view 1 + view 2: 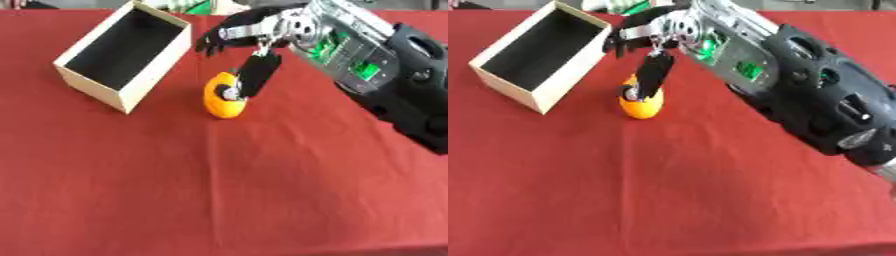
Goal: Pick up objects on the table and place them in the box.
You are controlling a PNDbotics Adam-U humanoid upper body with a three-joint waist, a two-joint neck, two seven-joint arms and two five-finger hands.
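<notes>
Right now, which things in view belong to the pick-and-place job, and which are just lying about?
Job:
- orange object, on the cloth beside the box
- box, open, nothing visible inside
- right hand, reaching down towards the orange object

Lying about:
- red tablecloth
- green and white items at the far edge, too cut off to identify

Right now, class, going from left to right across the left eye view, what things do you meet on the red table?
Box → orange object → robot hand reaching in from the right, with its thumb above the orange object.
</notes>
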